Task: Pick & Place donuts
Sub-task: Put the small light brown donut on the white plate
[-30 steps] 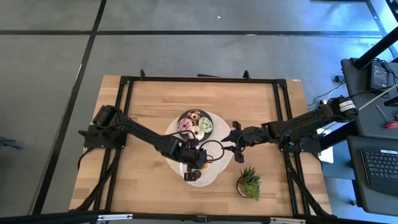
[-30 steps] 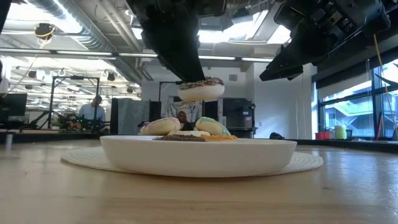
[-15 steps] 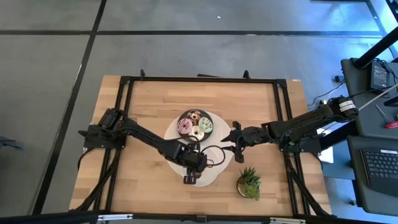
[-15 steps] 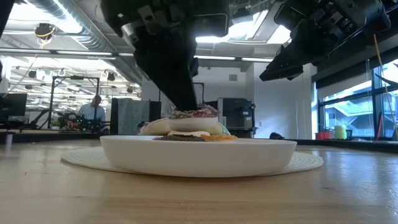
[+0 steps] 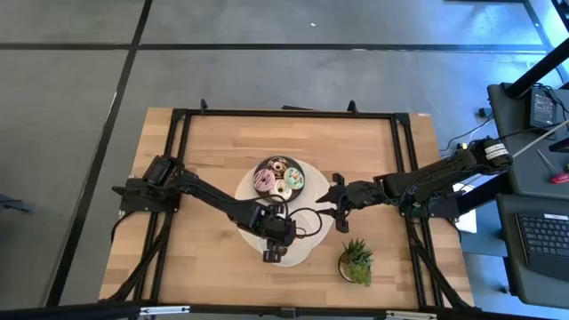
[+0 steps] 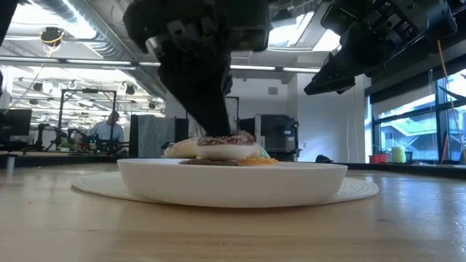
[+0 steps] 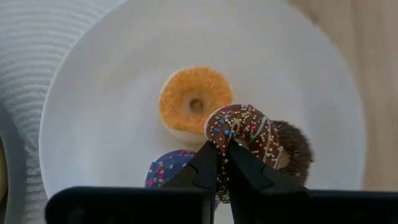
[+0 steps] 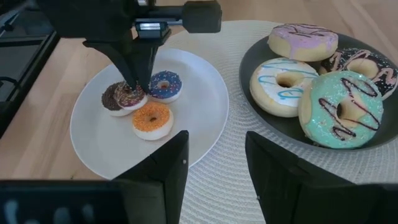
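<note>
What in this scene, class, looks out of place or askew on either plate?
One thing: on the white plate, the brown sprinkled mini donut sits tilted, leaning on the dark brown mini donut instead of lying flat, the left gripper shut on its rim. The orange mini donut lies flat.

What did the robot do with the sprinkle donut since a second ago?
The left tool carried the chocolate sprinkle donut down from above the white plate until it sat low among the orange mini, purple mini and dark brown mini. It still grips it. The right tool, open, and the dark plate of big donuts stayed put.
</note>
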Motion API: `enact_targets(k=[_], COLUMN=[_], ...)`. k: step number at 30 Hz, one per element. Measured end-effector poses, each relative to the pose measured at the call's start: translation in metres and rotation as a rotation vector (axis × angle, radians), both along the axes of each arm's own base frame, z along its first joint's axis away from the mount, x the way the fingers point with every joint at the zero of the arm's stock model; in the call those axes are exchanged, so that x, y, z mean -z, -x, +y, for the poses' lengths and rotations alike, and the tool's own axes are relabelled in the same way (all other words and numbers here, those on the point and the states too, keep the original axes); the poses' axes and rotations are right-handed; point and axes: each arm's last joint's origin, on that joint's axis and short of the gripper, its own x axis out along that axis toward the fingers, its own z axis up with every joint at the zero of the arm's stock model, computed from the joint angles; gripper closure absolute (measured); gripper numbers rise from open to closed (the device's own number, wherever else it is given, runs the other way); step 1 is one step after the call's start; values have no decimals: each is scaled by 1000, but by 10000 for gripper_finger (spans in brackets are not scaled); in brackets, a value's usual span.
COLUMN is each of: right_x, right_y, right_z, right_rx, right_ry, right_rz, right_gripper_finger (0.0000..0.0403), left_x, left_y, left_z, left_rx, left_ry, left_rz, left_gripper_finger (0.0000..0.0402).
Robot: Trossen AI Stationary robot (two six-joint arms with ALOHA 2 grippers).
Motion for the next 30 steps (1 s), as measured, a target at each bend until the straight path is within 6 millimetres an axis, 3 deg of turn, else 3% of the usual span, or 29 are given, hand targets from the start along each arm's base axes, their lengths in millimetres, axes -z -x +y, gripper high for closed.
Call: enact_targets(k=[18, 30], right_x=[0, 0], right_y=[0, 0], right_z=[0, 0], right_rx=[0, 0], right_ry=[0, 0], right_rz=[1, 1], right_gripper_finger=[242, 242], left_x=[0, 0], left_y=[0, 0], left_z=[0, 0], left_rx=[22, 8], left_ry=[-15, -6], left_rz=[0, 2], left_gripper_finger=[381, 303])
